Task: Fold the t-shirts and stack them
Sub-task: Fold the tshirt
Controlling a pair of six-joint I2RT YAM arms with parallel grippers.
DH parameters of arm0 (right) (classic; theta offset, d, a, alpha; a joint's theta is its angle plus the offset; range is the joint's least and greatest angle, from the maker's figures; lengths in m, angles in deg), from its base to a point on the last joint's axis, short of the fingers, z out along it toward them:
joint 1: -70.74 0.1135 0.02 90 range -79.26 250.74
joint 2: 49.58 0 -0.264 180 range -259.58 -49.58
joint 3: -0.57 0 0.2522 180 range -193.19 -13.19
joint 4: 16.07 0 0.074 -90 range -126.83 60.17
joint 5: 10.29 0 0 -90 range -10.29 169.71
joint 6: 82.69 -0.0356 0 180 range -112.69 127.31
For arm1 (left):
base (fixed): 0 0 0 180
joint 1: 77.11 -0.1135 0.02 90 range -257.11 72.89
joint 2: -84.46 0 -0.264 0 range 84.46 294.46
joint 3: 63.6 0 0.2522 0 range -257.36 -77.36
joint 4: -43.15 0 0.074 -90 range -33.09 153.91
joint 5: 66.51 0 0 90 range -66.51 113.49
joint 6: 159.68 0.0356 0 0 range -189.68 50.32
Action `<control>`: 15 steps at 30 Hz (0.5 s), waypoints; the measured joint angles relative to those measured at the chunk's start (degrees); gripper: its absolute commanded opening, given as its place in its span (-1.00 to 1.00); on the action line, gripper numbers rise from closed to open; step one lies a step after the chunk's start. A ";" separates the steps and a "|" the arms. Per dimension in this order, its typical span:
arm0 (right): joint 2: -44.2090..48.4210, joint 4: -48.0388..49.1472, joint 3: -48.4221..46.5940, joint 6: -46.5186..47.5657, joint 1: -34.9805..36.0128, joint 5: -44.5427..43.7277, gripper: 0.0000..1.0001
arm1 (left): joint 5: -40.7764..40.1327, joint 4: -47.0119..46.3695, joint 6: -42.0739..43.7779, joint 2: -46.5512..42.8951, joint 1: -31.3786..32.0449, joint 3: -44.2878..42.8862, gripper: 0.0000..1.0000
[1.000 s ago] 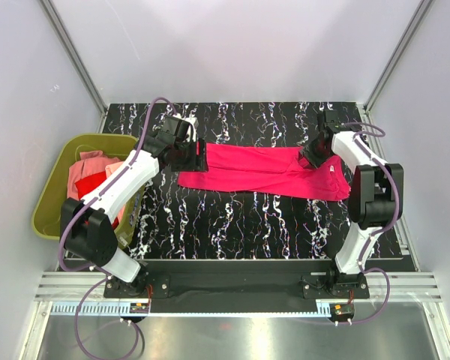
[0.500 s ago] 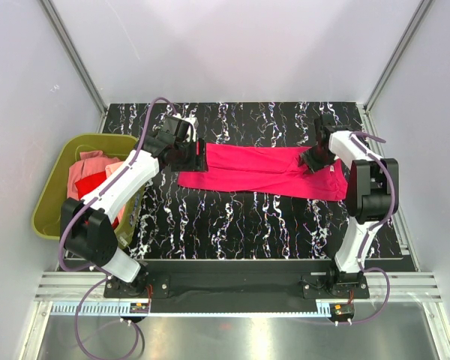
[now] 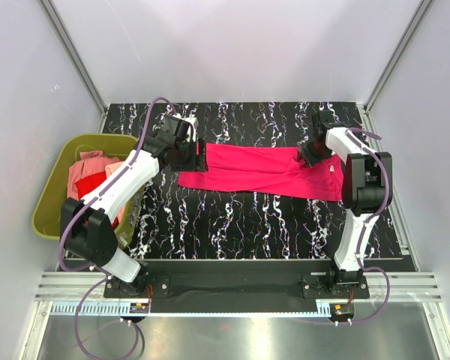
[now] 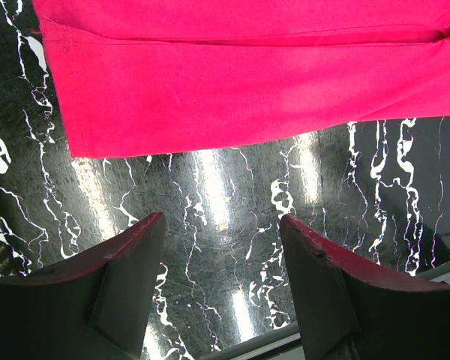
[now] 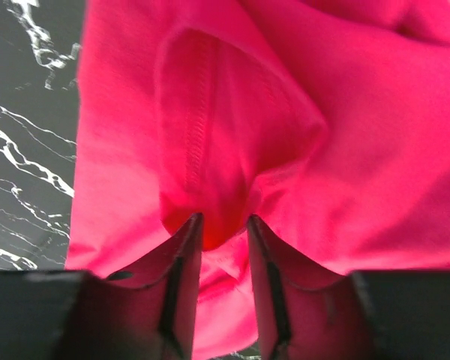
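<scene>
A bright magenta-pink t-shirt (image 3: 259, 170) lies folded in a long band across the black marbled table. My left gripper (image 3: 197, 157) is open and empty at the shirt's left end; in the left wrist view (image 4: 221, 225) its fingers hang over bare table just short of the shirt's hem (image 4: 210, 97). My right gripper (image 3: 313, 155) is at the shirt's right end, closing on a raised fold of the magenta cloth (image 5: 225, 142). Red and pale salmon-pink shirts (image 3: 90, 174) lie in the tub at the left.
An olive-green plastic tub (image 3: 56, 187) stands off the table's left edge beside the left arm. Grey walls close in the back and sides. The black marbled table (image 3: 240, 225) is bare in front of the shirt.
My right arm has swung its elbow in toward the back left while the gripper stays on the shirt's right end. The shirt's right corner has drawn in slightly. The left arm has not moved.
</scene>
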 measured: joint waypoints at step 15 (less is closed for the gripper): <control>-3.80 7.58 -6.51 18.60 0.11 7.50 -0.21 | 0.02 -0.02 0.04 0.85 0.00 0.00 0.36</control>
